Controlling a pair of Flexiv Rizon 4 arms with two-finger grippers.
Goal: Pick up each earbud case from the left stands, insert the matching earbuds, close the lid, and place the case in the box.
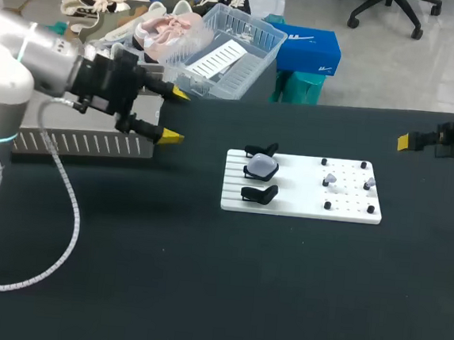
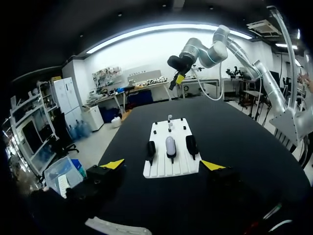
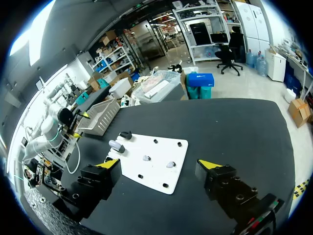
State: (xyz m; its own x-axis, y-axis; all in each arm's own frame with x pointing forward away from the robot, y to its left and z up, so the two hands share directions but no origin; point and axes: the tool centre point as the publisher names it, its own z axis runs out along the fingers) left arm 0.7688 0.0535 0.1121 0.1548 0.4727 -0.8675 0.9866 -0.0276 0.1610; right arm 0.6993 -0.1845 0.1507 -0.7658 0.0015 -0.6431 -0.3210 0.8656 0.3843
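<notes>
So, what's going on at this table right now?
Nothing is held yet. The left gripper and right gripper are both open, off to either side of the white board. The earbud case sits between the black stands, and two earbuds lie among the pegs beside it.

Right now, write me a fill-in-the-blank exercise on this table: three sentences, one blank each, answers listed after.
1. The earbud case sits between two ___ stands on the white board.
2. The left gripper and the right gripper are both ___, holding nothing.
3. In the head view, the earbuds lie among the pegs on the board's ___ side.

Answers: black; open; right
</notes>
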